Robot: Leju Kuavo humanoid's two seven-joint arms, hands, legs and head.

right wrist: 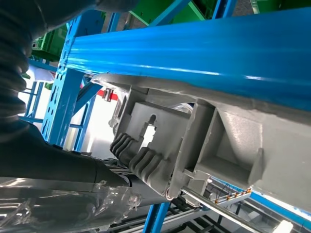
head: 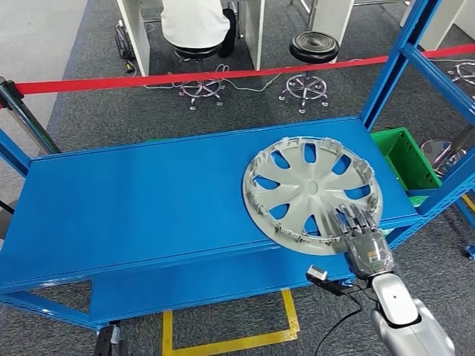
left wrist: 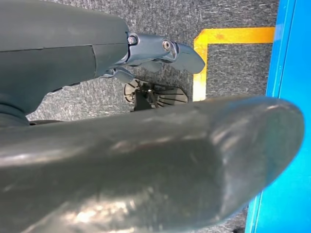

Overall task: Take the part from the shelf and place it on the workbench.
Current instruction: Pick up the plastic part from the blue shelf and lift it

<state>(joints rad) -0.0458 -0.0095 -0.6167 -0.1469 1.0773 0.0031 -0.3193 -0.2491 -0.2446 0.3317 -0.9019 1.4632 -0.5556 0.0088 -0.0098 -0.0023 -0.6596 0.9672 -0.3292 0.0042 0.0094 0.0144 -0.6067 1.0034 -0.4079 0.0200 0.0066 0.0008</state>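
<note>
Right now the silver wheel cover (head: 312, 186) lies flat on the blue shelf (head: 140, 193), toward its right end, with its near rim reaching the shelf's front edge. The right hand (head: 358, 231) comes up from below on its silver arm and rests on that near rim, dark fingers (head: 352, 216) laid over the top face of the part between two of its spokes. In the right wrist view, fingertips (right wrist: 141, 158) rest against the grey ribbed upper side of the rim (right wrist: 205, 141), just above the blue front beam, so the hand only rests on the edge of the wheel cover from above.

The left hand (left wrist: 161, 51) hangs by the robot's side over grey carpet, next to a yellow floor marking (left wrist: 234, 35) and the blue frame; its fingers lie stretched out and nothing sits in them.

Beyond the shelf a red barrier tape (head: 224, 74) runs across the room, and behind it a person in a white top (head: 193, 22) sits on a stool, with a black stool (head: 314, 46) standing just beside. A green crate (head: 406, 159) sits past the shelf's right end.
</note>
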